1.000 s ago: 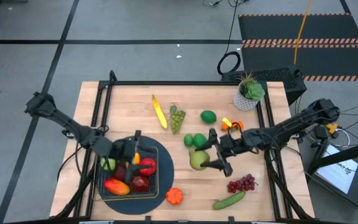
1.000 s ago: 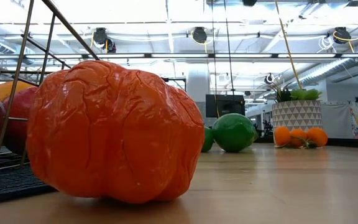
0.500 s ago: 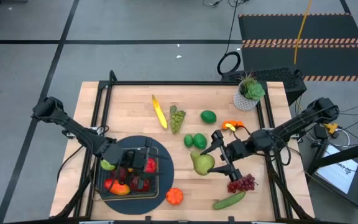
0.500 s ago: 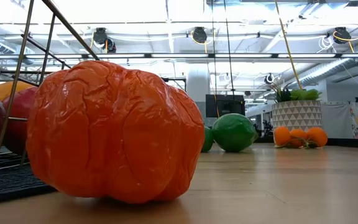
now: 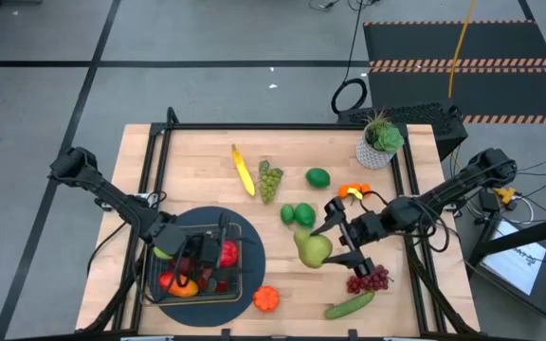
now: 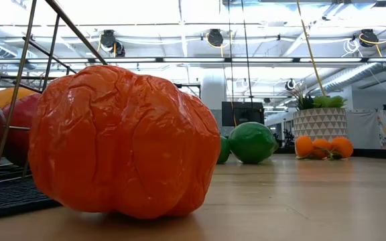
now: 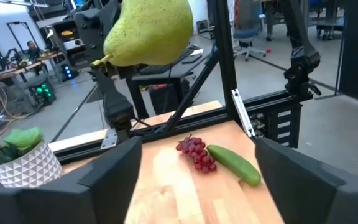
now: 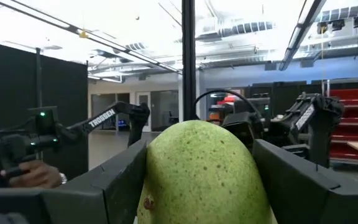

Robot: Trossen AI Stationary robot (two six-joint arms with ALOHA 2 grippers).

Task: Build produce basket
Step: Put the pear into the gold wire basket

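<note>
Fingers of the right gripper (image 5: 338, 237) are clamped on a green pear (image 5: 312, 248), one on each side of it; in its own wrist view that pear (image 8: 201, 177) fills the lower middle, and much of the room shows around it. Seen from the left wrist, the pear (image 7: 148, 31) hangs clear above the bench (image 7: 173, 186), its top cut off by the picture's edge.

Over the basket (image 5: 200, 268), the left gripper (image 5: 218, 254) has its fingers (image 7: 110, 180) spread apart with nothing between them. Red and yellow-orange produce (image 5: 186, 280) fills the basket, which sits on a round dark mat (image 5: 250, 275); the arm hides much of it, so the single pieces are hard to tell apart. At table height only a few basket wires (image 6: 15, 87) and parts of red fruit show behind them.

Just beside the mat lies an orange pepper (image 5: 266, 298), which takes up most of the low view (image 6: 122, 140). Purple grapes (image 5: 370, 279) and a cucumber (image 5: 350, 305) lie near the right gripper. Farther off are two limes (image 5: 298, 214), another lime (image 5: 318, 177), small oranges (image 5: 354, 190) partly hidden by the right arm, green grapes (image 5: 270, 179) and a banana (image 5: 244, 170). A potted plant (image 5: 380, 142) stands at the far corner.
</note>
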